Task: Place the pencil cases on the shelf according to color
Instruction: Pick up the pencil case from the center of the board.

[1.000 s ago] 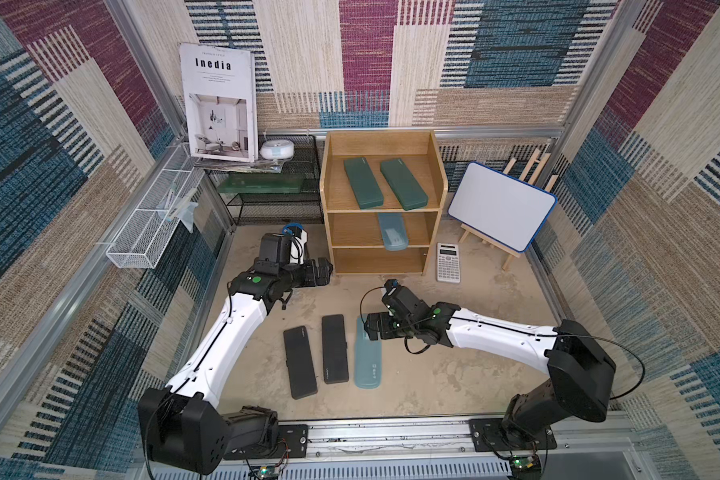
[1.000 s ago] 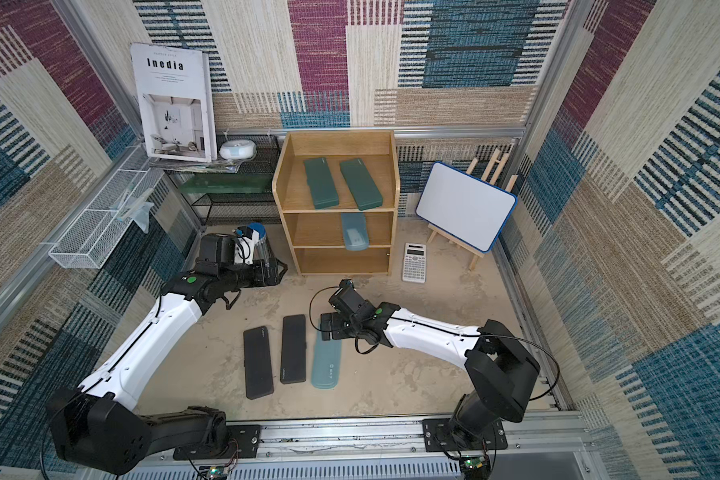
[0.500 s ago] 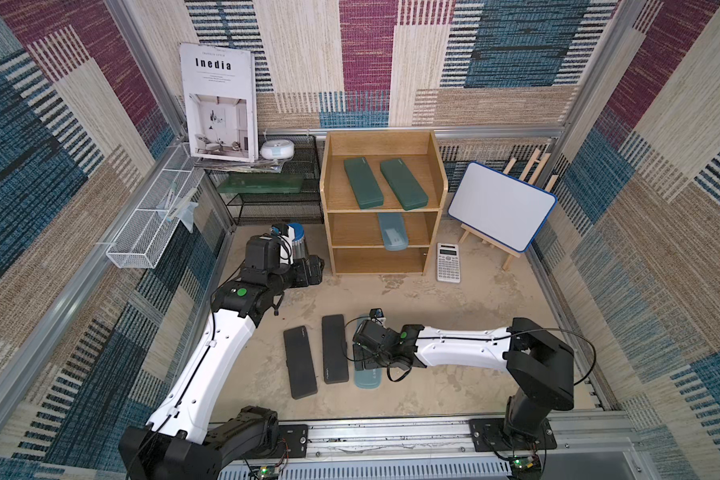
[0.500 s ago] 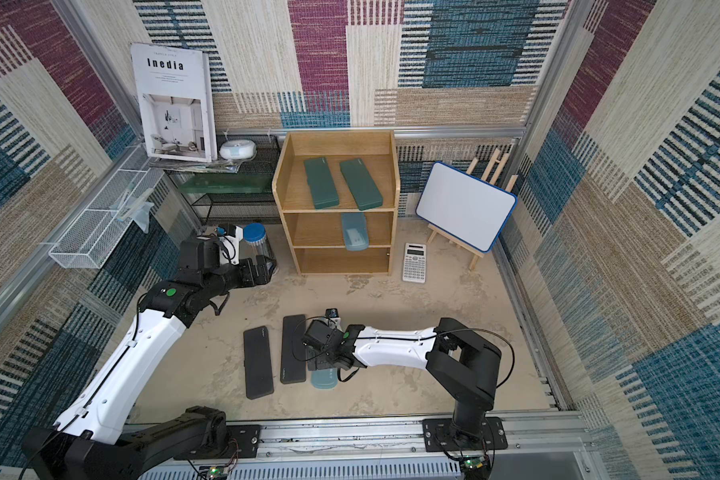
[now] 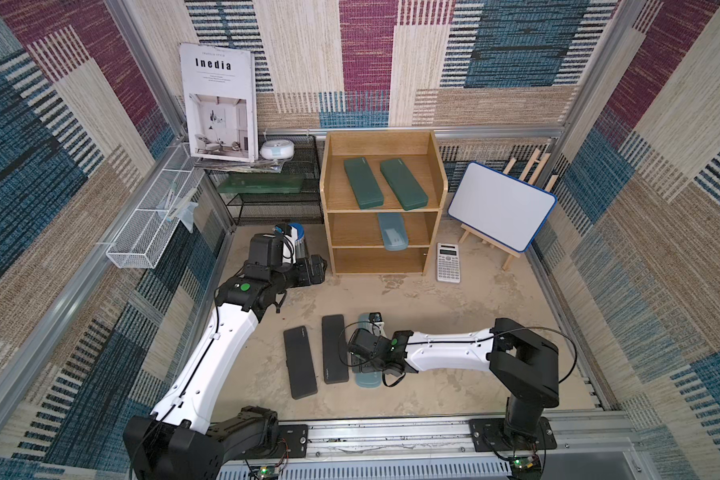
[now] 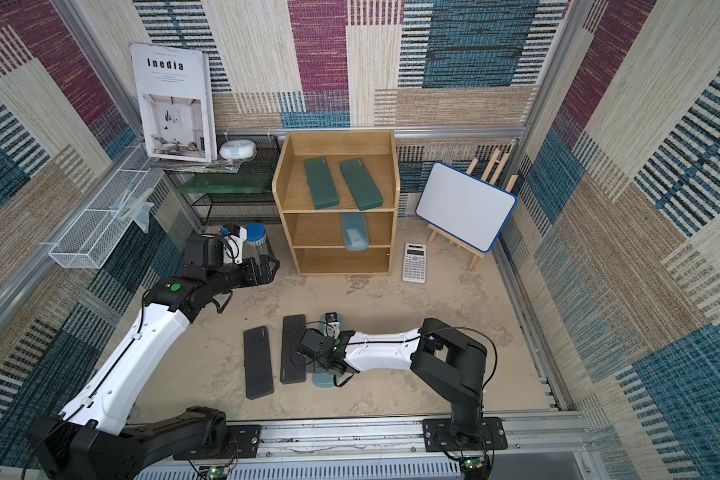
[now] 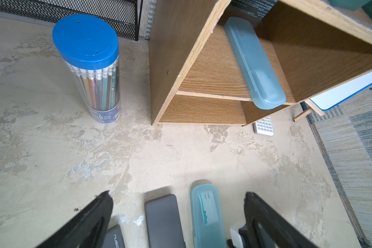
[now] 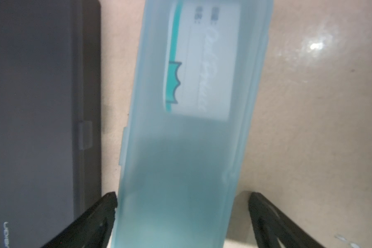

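Pulled back from the shelf point(image 5: 326, 199), the right gripper point(image 8: 183, 199) now straddles the loose teal case point(image 8: 191, 139), jaws spread, nothing grasped yet; the case's length runs toward the shelf

Magazine point(image 5: 219, 102) cover: title "Inedia" in large black letters, legible in both top views. The finer lines around it are too small to read.

Pencil tub point(image 7: 95, 70), label at base: "HB" and "50". Remaining print illegible.

Outer black pencil case point(image 7: 114, 237): white lettering "nusig", cut off at the frame edge.

Inner black pencil case point(image 8: 41, 107), beside the teal pencil case point(image 8: 180, 150): white lettering turned sideways, partly out of frame, not legible.

Teal pencil case: white label, script blurred, not legible.

Calculator point(image 5: 448, 262): key markings too small to read.
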